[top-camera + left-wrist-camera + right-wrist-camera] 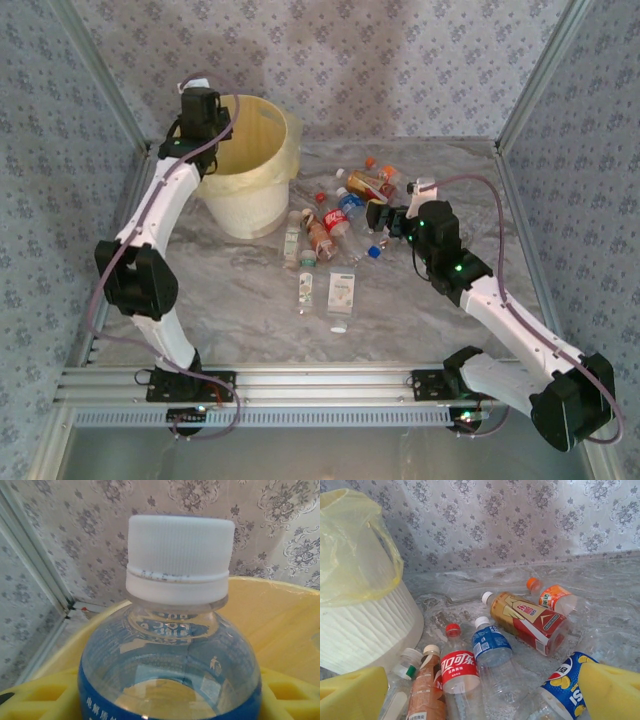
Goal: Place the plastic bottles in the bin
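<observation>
My left gripper [203,108] hangs at the far left rim of the bin [250,205], a cream-yellow bucket with a yellowish bag. In the left wrist view its yellow pads [40,696] are opening around a clear bottle [170,645] with a blue label and white cap, and the bin's rim [280,615] lies behind it. Several plastic bottles [330,225] lie in a pile right of the bin. My right gripper [378,218] hovers open over that pile. Between its pads [612,690] lie a red-label bottle [460,672] and a blue-label bottle [492,647].
A gold-and-red bottle [527,617] and an orange-label bottle [555,597] lie further back, and a blue-and-yellow one [565,685] is beside the right pad. Two white-label bottles [342,295] lie nearer the front. Patterned walls close in the back and sides.
</observation>
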